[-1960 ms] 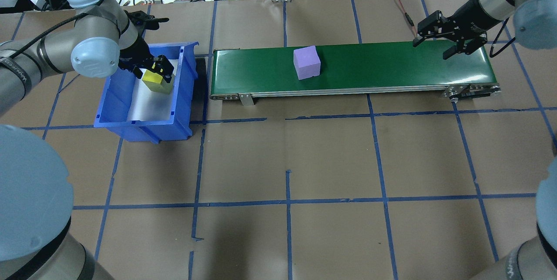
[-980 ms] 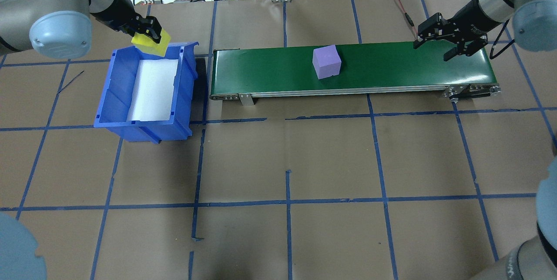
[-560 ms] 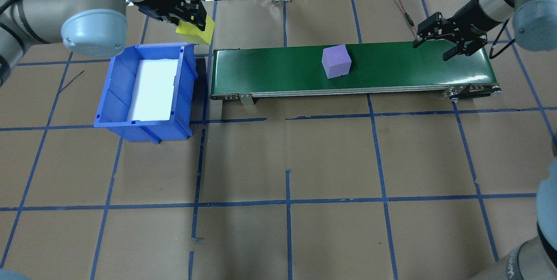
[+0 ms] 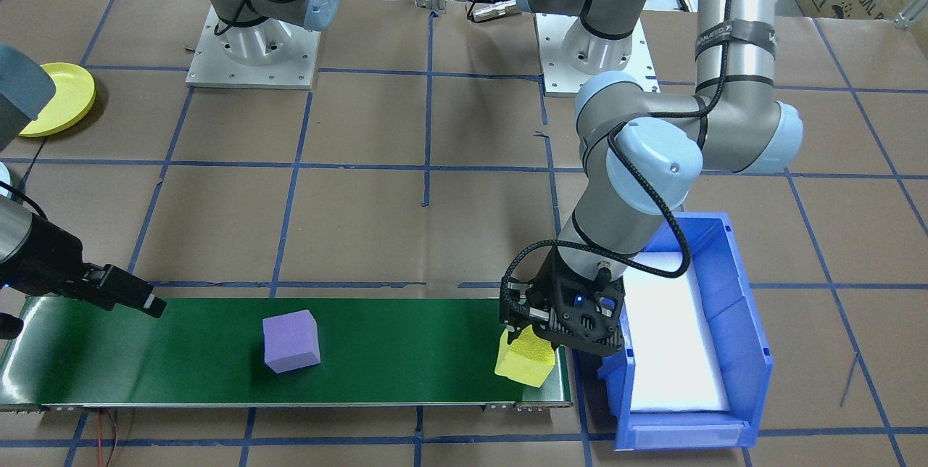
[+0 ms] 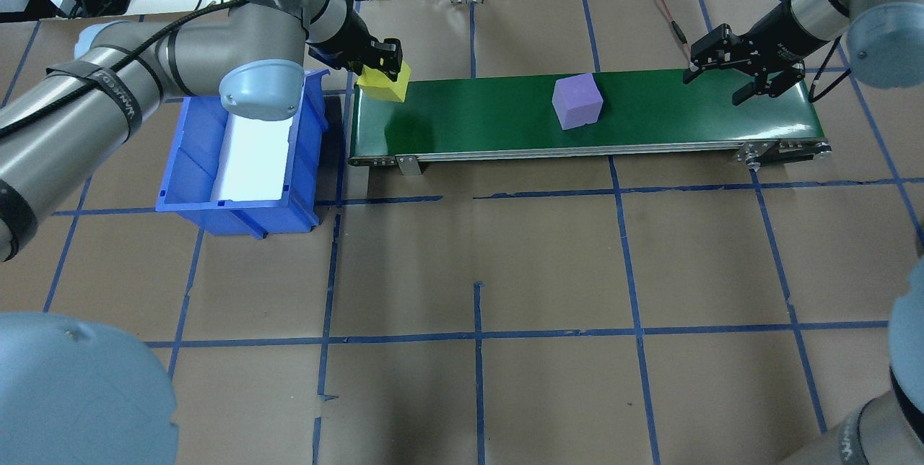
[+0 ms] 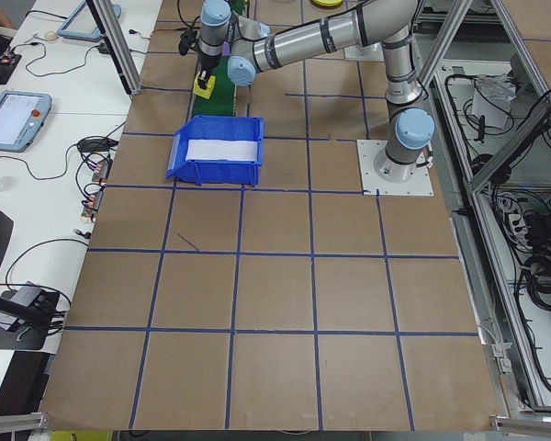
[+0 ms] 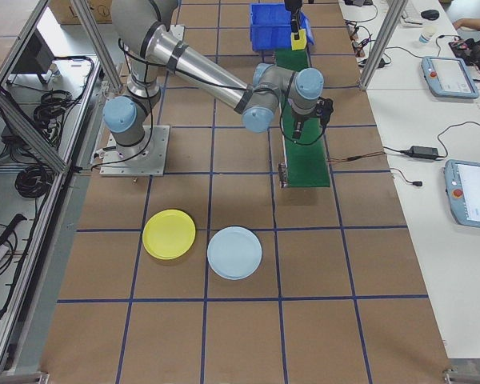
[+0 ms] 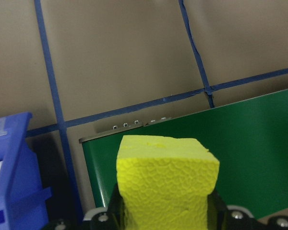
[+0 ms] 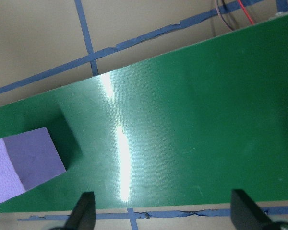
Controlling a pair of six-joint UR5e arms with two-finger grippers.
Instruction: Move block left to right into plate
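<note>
I am working along the belt, my left pincer clamping the yellow block just over its left end beside the bin. The purple block is sitting mid-belt. My right pincer is waiting spread open at the right end. Both plates are sitting bare; nothing is delivered yet.

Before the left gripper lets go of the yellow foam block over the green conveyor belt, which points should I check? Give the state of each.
1. Left gripper shut on yellow foam block: ok.
2. Block over the green conveyor belt, at the end near the blue plastic bin: ok.
3. Block resting on the belt: cannot tell.
4. Purple foam block well apart from the drop spot: ok.
5. Right gripper open over the belt's far end: ok.
</note>
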